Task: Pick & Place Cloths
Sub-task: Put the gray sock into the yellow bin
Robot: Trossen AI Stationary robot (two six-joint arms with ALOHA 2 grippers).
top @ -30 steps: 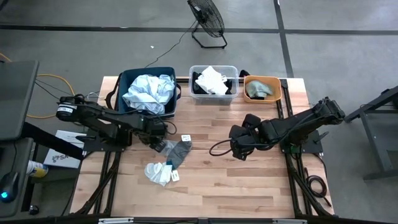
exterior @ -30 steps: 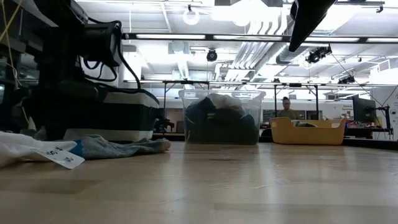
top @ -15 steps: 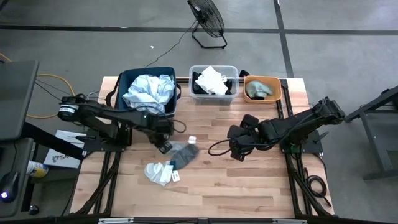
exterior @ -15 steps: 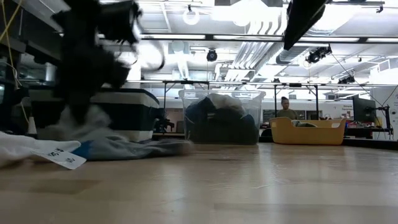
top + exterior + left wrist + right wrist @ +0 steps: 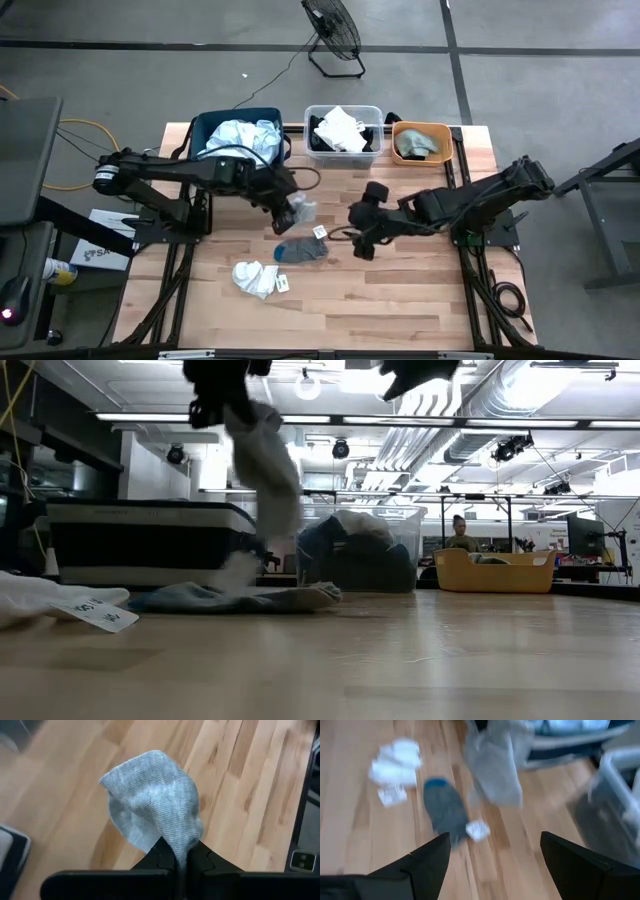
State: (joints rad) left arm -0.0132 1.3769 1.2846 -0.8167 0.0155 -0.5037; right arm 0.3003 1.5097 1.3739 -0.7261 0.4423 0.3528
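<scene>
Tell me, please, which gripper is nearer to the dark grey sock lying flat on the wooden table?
The left gripper, just above the dark grey sock toward the bins, shut on a pale grey sock. The right gripper hovers open farther off, to the sock's right.

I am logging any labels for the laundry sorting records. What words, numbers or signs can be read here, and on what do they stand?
None can be read with certainty.
Paper tag beside the white cloth: dark marks, too blurred.
Tag by the grey sock: too small.
Cardboard box beside the table: large letters, partly hidden, unreadable.
</scene>
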